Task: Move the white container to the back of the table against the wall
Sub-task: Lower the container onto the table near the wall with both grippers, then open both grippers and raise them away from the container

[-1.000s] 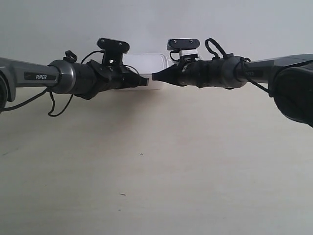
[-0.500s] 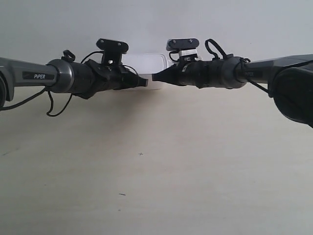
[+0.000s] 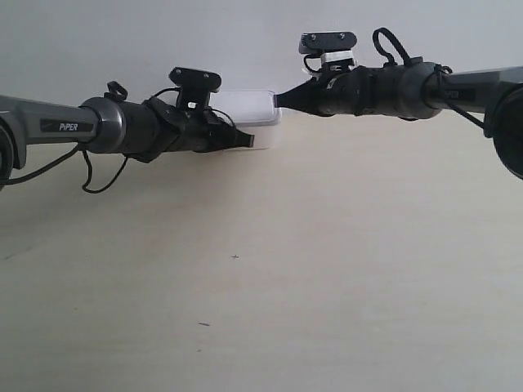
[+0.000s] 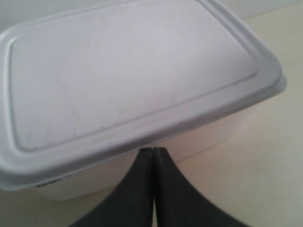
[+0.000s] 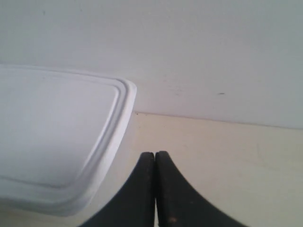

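Evidently pushing, not gripping: the left tool (image 4: 154, 150), closed to a blunt wedge, butts against the white container (image 4: 132, 75) directly ahead; the right tool (image 5: 155, 153), likewise closed, hangs clear beside it. Container rests on the worktop (image 4: 270, 189), close before the wall (image 5: 189, 47)
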Available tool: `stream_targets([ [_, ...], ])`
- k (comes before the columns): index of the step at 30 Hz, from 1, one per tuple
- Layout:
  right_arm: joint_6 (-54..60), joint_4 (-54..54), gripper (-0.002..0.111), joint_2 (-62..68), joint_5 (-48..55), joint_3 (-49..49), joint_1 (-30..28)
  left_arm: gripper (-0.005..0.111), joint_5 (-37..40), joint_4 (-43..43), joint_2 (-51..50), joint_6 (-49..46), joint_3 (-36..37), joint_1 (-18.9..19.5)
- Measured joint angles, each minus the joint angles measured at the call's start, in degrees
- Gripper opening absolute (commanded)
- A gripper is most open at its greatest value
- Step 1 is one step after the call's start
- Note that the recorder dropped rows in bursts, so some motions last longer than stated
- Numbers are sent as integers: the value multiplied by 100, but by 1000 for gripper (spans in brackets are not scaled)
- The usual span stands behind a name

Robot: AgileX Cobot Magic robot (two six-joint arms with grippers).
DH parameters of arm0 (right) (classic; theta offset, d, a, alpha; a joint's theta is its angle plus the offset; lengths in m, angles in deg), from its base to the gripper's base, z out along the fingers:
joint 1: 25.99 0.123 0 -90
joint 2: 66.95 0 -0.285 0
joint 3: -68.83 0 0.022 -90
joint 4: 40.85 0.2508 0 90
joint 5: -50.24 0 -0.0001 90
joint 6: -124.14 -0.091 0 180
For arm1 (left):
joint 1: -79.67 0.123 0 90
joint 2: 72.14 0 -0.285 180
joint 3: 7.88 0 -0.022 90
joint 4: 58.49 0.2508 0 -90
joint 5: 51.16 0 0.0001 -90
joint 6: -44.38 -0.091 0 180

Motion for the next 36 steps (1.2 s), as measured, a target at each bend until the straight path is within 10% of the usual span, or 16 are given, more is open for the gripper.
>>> stream_targets([
  [11, 11, -378, 0, -72, 779, 0, 0, 0, 122, 65, 258, -46, 154, 62],
  [23, 23, -726, 0, -710, 1440, 109, 0, 0, -603, 532, 2165, -35, 2223, 656],
  [36, 99, -658, 0, -3211, 824, 2850, 50, 0, -1096, 738, 4067, 927, 4068, 797],
])
